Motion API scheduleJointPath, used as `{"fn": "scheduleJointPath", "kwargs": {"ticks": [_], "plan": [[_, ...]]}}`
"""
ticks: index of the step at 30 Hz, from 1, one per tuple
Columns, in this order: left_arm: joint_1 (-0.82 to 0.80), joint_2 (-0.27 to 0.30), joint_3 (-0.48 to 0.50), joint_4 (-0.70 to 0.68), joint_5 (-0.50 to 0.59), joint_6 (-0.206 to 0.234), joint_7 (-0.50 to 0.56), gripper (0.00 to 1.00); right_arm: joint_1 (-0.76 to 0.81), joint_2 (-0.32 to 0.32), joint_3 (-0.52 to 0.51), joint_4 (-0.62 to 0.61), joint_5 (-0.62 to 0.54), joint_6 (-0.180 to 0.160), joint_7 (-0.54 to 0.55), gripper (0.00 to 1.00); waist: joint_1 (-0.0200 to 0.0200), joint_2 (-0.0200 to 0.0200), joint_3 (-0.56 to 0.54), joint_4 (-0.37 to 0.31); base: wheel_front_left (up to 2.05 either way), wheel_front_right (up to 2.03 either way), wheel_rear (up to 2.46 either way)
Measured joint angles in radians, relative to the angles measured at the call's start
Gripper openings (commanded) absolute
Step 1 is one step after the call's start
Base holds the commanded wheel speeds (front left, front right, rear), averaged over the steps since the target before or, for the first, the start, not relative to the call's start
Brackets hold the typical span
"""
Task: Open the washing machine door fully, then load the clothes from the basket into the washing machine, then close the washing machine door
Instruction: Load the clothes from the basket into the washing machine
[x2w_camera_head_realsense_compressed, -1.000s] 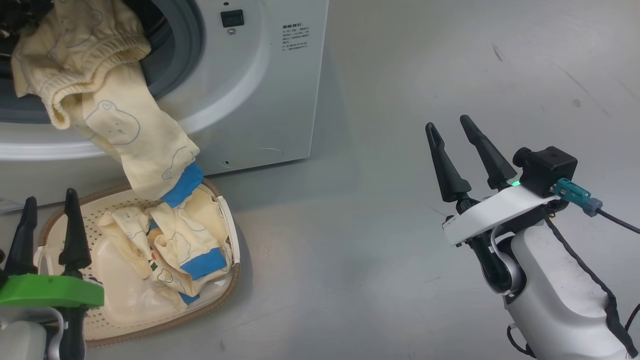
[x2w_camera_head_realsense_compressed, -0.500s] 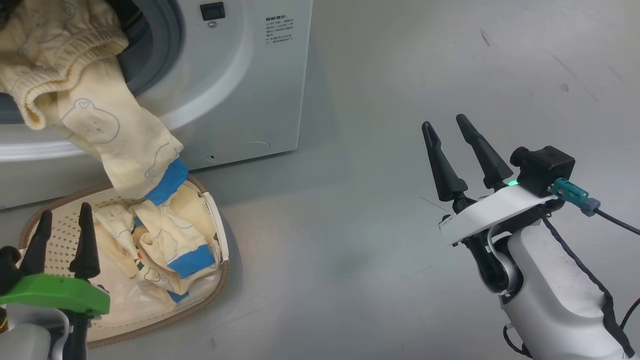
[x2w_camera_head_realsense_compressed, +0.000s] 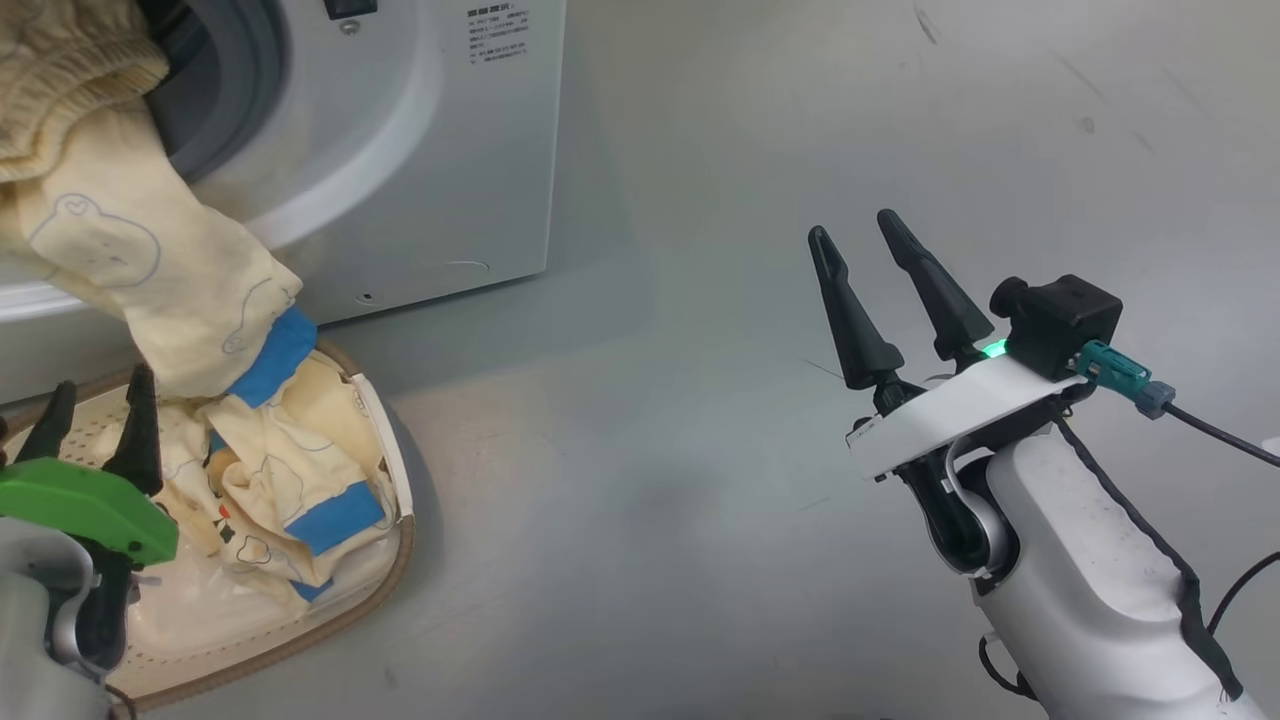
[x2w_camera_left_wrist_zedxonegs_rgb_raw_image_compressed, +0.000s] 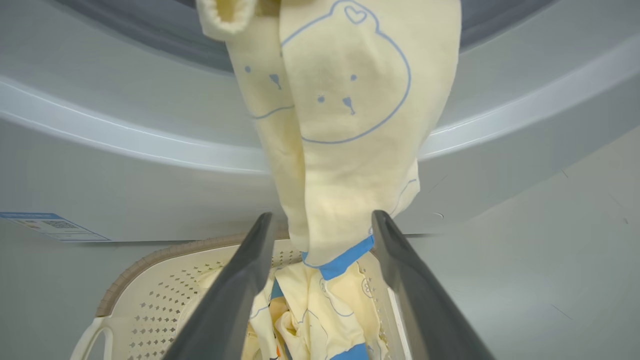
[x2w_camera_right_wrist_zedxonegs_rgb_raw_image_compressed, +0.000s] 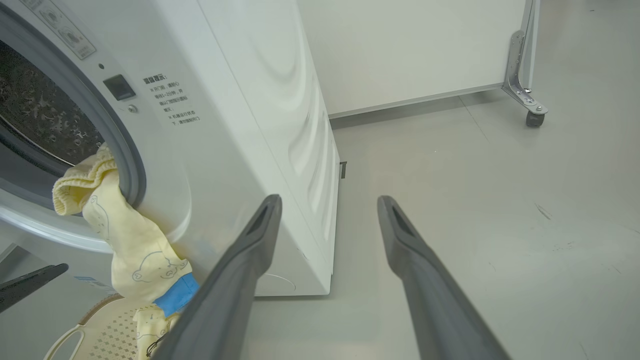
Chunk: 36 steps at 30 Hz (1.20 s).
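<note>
Head view, garment (x2w_camera_head_realsense_compressed: 150, 290) hanging lengthwise from washing machine (x2w_camera_head_realsense_compressed: 440, 150), blue cuff (x2w_camera_head_realsense_compressed: 268, 357) lowest

Lab: washing machine (x2w_camera_right_wrist_zedxonegs_rgb_raw_image_compressed: 225, 100), grey floor (x2w_camera_right_wrist_zedxonegs_rgb_raw_image_compressed: 500, 210), castered partition (x2w_camera_right_wrist_zedxonegs_rgb_raw_image_compressed: 400, 50).

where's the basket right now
In the head view the basket sits on the floor at lower left, right in front of the washing machine, beneath a garment hanging from its opening, with the left gripper over it.
</note>
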Motion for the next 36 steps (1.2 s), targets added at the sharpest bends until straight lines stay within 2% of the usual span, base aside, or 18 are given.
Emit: {"fn": "scheduleJointPath", "kwargs": {"ticks": [11, 18, 24, 36], "plan": [[-0.096, 0.006, -0.021, 0.098, -0.075, 0.000, 0.092, 1.00, -0.014, 0.021, -0.001, -0.013, 0.000, 0.000, 0.000, 1.00, 0.0000, 0.0000, 0.064, -0.058, 0.00, 0.00, 0.00], [-0.161, 0.040, -0.024, 0.180, -0.094, 0.000, 0.143, 1.00, -0.038, 0.029, 0.001, -0.023, 0.000, 0.000, 0.000, 1.00, 0.0000, 0.0000, 0.109, -0.087, 0.00, 0.00, 0.00], [-0.212, 0.075, -0.028, 0.213, -0.094, 0.000, 0.150, 1.00, -0.050, 0.032, 0.002, -0.026, -0.001, 0.000, 0.000, 1.00, 0.0000, 0.0000, 0.140, -0.106, 0.00, 0.00, 0.00], [-0.286, 0.099, -0.068, 0.251, -0.094, 0.000, 0.149, 1.00, -0.052, 0.036, 0.001, -0.026, -0.008, 0.000, 0.000, 1.00, 0.0000, 0.0000, 0.173, -0.131, 0.00, 0.00, 0.00]]}}
